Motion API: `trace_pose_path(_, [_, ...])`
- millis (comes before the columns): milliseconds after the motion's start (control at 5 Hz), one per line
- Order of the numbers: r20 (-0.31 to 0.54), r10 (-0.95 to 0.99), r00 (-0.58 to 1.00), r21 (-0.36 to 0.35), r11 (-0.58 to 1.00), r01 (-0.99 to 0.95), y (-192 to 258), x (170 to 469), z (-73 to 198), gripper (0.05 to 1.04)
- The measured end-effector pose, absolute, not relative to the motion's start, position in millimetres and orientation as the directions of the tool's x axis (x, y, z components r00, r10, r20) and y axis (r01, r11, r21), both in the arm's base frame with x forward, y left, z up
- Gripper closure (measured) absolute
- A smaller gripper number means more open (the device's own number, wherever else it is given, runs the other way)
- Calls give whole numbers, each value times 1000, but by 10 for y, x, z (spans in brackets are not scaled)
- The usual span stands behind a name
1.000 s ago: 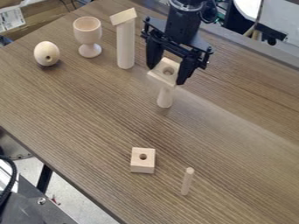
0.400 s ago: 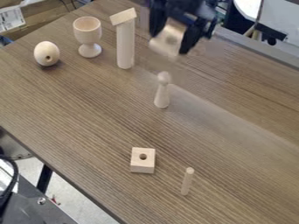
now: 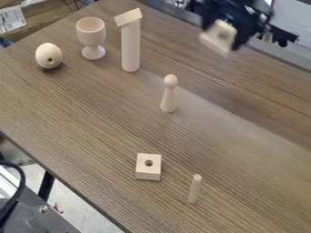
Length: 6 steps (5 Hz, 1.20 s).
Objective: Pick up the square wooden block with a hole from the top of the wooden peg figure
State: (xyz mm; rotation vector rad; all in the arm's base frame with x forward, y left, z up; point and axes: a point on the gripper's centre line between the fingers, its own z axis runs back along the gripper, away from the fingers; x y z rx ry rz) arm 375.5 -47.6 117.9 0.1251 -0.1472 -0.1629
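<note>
Pale wooden block [image 3: 219, 36] with a round hole sits pinched in the black tool [image 3: 223, 35], above brown wood-grain tabletop [image 3: 97, 113].

A single camera looks from above the six-o'clock side down at a slant, facing twelve. It stands far enough back to take in much of the counter [image 3: 109, 132], whose near edge runs from about nine towards six o'clock, floor [image 3: 79, 211] beyond it. The hand [image 3: 220, 39] is at one o'clock, on the far side.
</note>
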Motion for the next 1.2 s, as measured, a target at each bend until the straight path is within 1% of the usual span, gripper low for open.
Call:
trace_pose_path(200, [74,-224,972,77,973,219,-685,3963,815,310])
trace_pose_path(400, [-4,-245,969,31,969,245,-778,4041,464,310])
trace_pose_path(600, [-42,-265,963,13,964,265,-797,4041,308,245])
trace_pose_path(800, [-40,-267,963,-14,964,267,-834,4034,308,84])
trace_pose_path(1000, [-9,-263,965,1,965,263,-786,3993,472,83])
trace_pose_path(1200, [170,-237,956,78,971,227,-685,4021,1073,83])
